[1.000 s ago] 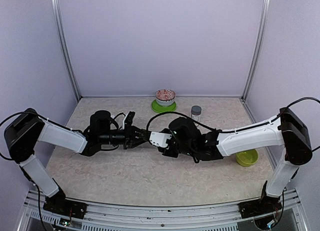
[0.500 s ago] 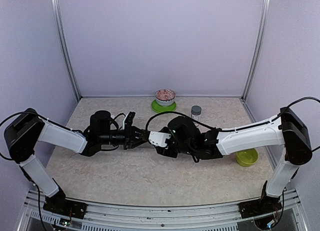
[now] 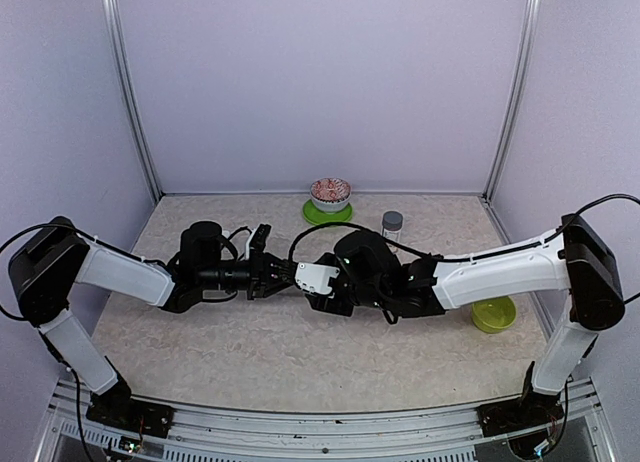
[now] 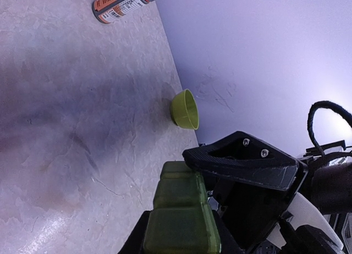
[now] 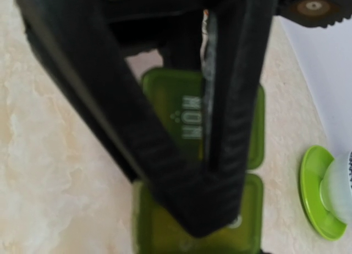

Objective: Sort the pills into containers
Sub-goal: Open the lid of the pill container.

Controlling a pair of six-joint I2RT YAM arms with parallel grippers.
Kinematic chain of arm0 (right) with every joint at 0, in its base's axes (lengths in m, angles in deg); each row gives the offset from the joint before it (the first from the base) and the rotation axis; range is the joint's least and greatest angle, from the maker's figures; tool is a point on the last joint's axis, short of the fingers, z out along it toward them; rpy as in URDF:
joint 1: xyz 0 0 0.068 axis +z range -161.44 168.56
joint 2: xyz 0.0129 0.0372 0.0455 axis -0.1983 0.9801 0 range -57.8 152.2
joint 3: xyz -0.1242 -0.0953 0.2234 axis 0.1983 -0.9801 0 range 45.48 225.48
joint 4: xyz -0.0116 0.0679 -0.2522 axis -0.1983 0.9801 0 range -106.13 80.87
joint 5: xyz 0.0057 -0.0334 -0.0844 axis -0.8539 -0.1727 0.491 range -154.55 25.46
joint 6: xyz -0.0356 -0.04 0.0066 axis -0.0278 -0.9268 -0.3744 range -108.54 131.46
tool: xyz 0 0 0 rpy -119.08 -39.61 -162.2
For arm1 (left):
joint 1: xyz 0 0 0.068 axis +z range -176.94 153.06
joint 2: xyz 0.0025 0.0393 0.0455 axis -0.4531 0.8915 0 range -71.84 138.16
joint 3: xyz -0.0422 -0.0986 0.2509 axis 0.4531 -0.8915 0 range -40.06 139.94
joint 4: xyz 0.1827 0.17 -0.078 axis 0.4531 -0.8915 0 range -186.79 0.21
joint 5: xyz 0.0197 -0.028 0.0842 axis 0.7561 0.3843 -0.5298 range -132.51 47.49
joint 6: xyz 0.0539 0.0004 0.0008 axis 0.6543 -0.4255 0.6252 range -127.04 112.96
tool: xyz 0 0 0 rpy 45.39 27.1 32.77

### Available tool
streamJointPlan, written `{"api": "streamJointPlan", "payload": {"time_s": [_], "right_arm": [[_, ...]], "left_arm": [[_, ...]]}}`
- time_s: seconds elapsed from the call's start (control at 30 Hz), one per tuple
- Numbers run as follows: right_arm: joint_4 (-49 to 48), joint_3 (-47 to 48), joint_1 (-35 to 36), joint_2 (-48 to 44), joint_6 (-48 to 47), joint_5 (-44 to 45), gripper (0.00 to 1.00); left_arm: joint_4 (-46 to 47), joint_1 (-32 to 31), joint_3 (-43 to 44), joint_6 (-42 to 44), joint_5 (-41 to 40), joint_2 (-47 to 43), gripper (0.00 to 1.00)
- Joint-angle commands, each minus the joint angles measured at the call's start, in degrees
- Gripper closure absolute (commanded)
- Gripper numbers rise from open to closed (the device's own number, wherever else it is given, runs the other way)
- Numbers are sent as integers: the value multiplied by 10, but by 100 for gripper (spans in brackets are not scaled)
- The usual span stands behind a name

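Your left gripper and right gripper meet tip to tip. Left is clamped; the right's jaws are partly open.

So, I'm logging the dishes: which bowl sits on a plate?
The patterned bowl at the back, resting on a green plate; the lime-green bowl on the right sits straight on the table.

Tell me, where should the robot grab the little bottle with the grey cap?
Probably the bottle by its round body, just under the cap, coming level from the side. It stands upright and slim, so a sideways pinch fits across it.
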Motion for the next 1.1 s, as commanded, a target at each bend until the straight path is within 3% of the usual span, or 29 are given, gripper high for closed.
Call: {"api": "streamJointPlan", "payload": {"time_s": [0.0,0.43,0.87,0.97,1.07], "right_arm": [[36,17,-8,-16,12,-23,40],[47,21,-20,-12,19,-21,39],[61,29,-26,-14,23,-37,68],[74,37,-27,-14,34,-59,67],[80,39,-29,-17,37,-65,52]], "left_arm": [[3,2,0,19,4,-13,75],[-1,2,5,25,8,-19,75],[0,2,0,33,6,-14,75],[-5,2,-1,38,5,-15,75],[-5,2,-3,40,6,-18,75]]}}
